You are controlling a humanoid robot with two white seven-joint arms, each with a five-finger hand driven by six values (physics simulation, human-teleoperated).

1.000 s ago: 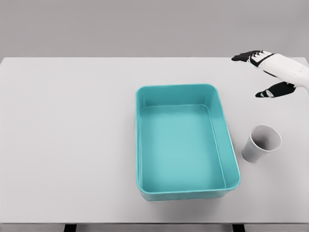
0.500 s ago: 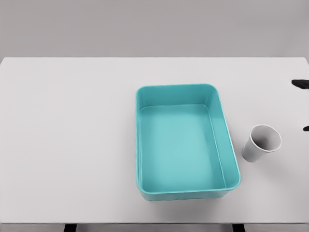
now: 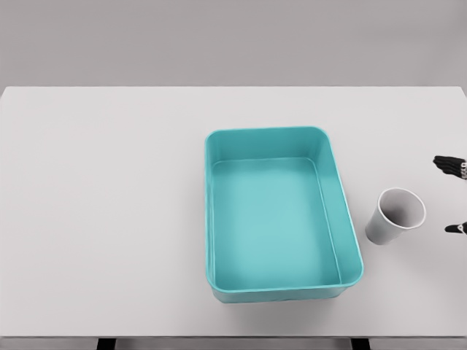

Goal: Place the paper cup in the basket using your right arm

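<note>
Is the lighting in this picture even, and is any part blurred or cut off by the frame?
Head view: flat, even light, no glare, only faint shadows by the basket and paper cup; everything sharp; the right hand is cut off at the right edge.

A wide, pale grey counter (image 3: 109, 219) spans nearly the whole view, its surface flat and matte. Behind its far edge stands a plain grey wall (image 3: 233, 40). 2 dark supports (image 3: 106, 343) show below the near edge.
</note>
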